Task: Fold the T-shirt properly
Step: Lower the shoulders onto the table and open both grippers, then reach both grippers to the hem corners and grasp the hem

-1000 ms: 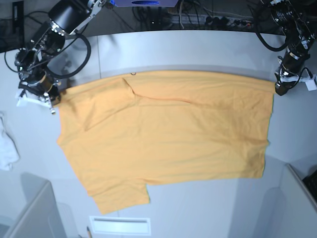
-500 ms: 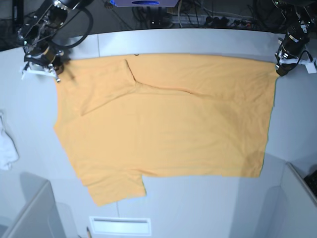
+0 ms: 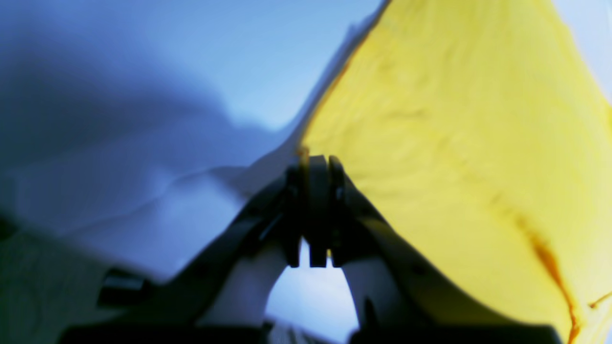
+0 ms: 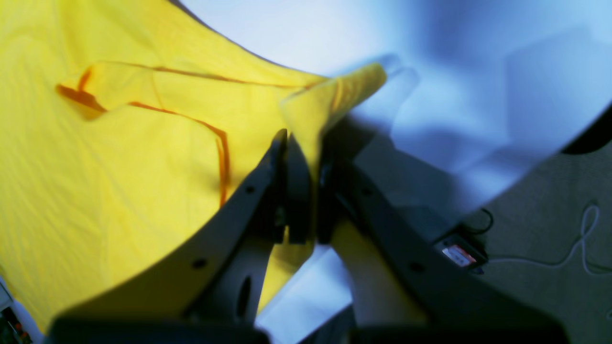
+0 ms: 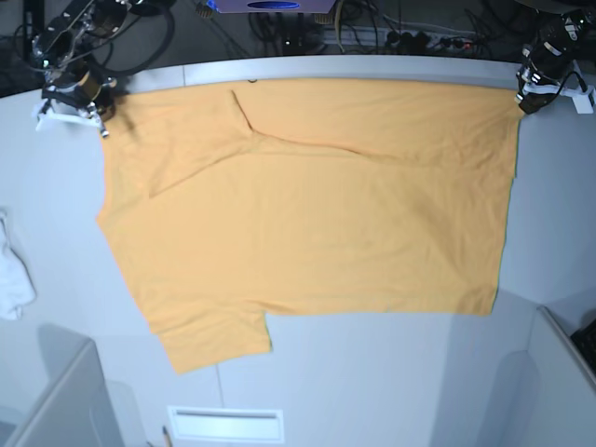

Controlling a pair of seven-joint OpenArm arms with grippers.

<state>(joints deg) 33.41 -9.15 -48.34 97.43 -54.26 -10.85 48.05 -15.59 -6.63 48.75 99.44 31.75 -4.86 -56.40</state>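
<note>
Shirt: T-shirt point(image 5: 307, 205) lies spread flat on my desk point(image 5: 391, 372), far edge stretched between my two claws, one sleeve reaching toward the near edge.
Left claw: my left claw point(image 3: 313, 165) is clamped shut on the shirt's far corner, at the right of the base view.
Right claw: my right claw point(image 4: 306, 143) is pinched on a bunched fold of cloth at the opposite far corner, near a sleeve.
Feel: I judge the cloth light, soft and limp; it will sag and crease wherever it is unsupported, and may slide on the smooth desk.
Hold points: corners and hems look best to me; seams give my pads thicker cloth to bite.
Other: white cloth point(image 5: 13, 275) sits apart at the desk's side.
</note>
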